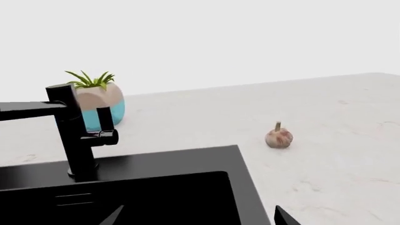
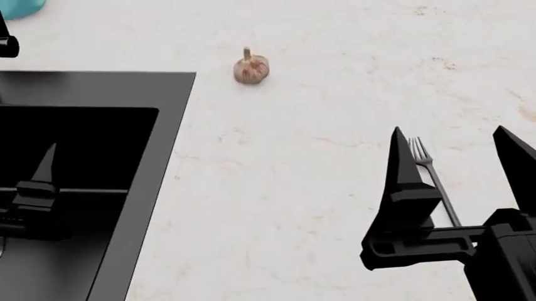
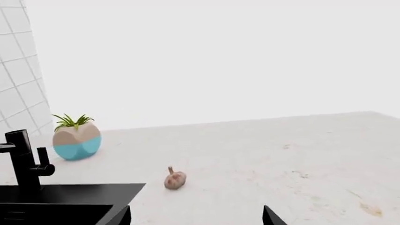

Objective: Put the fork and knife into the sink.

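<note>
The right pincer [image 2: 456, 150] hangs with its fingers spread wide, the fork [image 2: 434, 179] lying flat on the tabletop [image 2: 293, 188] between them, tines pointing away from the robot, not yet gripped. This looks like the reach for the fork; the next move probably calls for lowering and closing on the thin handle. Farther out sits a garlic bulb [image 2: 250, 68], and well off to its side the black sink [image 2: 117, 81], over whose basin the left pincer [image 2: 42, 172] hovers, apparently empty and open. A knife shows in part beside the fork, mostly hidden behind the right pincer's finger. No writing is readable.
</note>
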Controlling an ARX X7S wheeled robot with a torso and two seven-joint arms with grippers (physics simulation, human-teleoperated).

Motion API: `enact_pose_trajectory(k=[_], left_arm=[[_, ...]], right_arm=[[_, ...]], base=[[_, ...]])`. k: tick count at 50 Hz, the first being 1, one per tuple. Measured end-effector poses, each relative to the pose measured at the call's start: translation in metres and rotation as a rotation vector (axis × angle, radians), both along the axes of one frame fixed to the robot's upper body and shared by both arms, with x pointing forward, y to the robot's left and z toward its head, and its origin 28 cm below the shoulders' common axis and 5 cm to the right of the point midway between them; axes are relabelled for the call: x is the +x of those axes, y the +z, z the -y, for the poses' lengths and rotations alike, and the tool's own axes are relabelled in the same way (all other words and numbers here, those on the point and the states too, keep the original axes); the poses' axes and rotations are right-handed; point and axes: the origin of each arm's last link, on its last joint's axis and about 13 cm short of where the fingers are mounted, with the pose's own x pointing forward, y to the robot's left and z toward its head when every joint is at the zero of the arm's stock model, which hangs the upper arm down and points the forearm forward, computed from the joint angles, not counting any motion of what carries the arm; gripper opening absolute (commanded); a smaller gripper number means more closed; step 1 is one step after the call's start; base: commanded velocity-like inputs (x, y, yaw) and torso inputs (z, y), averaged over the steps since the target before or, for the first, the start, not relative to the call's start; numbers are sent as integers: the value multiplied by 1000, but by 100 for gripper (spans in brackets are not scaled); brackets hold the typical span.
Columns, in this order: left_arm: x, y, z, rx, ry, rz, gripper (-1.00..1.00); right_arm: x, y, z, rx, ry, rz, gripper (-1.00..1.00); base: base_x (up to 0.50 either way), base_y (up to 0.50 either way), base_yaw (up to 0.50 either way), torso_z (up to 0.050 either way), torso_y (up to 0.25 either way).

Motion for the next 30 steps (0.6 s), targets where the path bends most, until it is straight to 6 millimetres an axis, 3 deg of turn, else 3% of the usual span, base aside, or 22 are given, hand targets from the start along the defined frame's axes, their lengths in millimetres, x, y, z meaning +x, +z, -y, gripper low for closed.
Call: enact_pose_trajectory(k=[7, 18, 30], left_arm=[[0, 0, 0, 1, 1, 1, 100], [0, 1, 1, 2, -1, 3, 100], [-2, -2, 1, 9, -4, -16, 100]], right_arm=[[0, 0, 0, 7, 1, 2, 100], [0, -1, 1, 12, 1, 7, 100], [-1, 0, 1, 14, 4, 8, 100]], base=[[258, 0, 0, 0, 0], [0, 0, 0, 0, 0], [257, 0, 0, -3, 0]])
